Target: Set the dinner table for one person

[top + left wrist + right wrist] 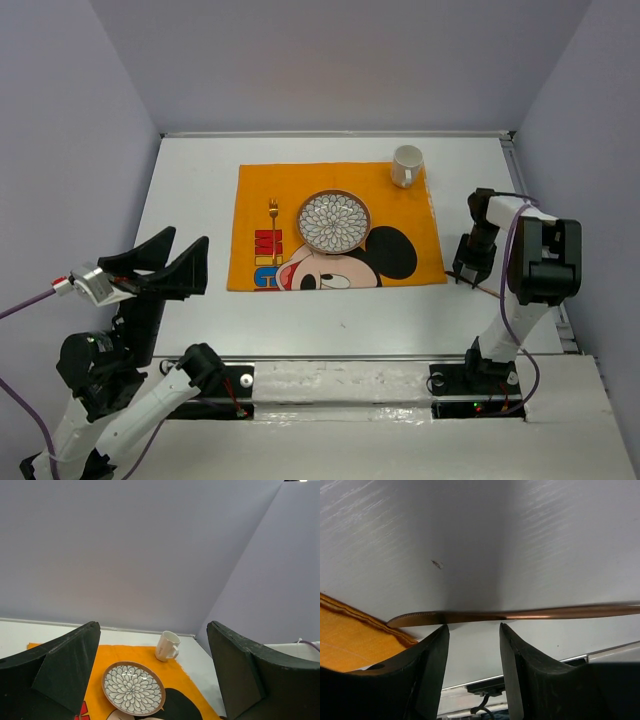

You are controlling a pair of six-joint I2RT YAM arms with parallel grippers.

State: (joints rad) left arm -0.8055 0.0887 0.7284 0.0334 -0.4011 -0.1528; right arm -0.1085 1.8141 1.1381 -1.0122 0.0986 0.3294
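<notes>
The white dinner table (195, 185) carries an orange Mickey Mouse placemat (400, 200). On the mat lie a floral plate (334, 221), a gold fork (273, 216) left of it, and a white mug (406, 166) at the far right corner. A copper knife (530, 614) lies flat on the table just off the mat's right edge (350, 640). My right gripper (472, 627) is open, pointed down, its fingertips just short of the knife, side by side along its blade. My left gripper (170, 265) is open and empty, raised over the table's left side. Its view shows the plate (133, 687) and mug (167, 645).
Grey walls enclose the table at the back and both sides. The right arm (540, 260) stands close to the right wall. A metal rail (340, 358) runs along the table's near edge by the arm bases.
</notes>
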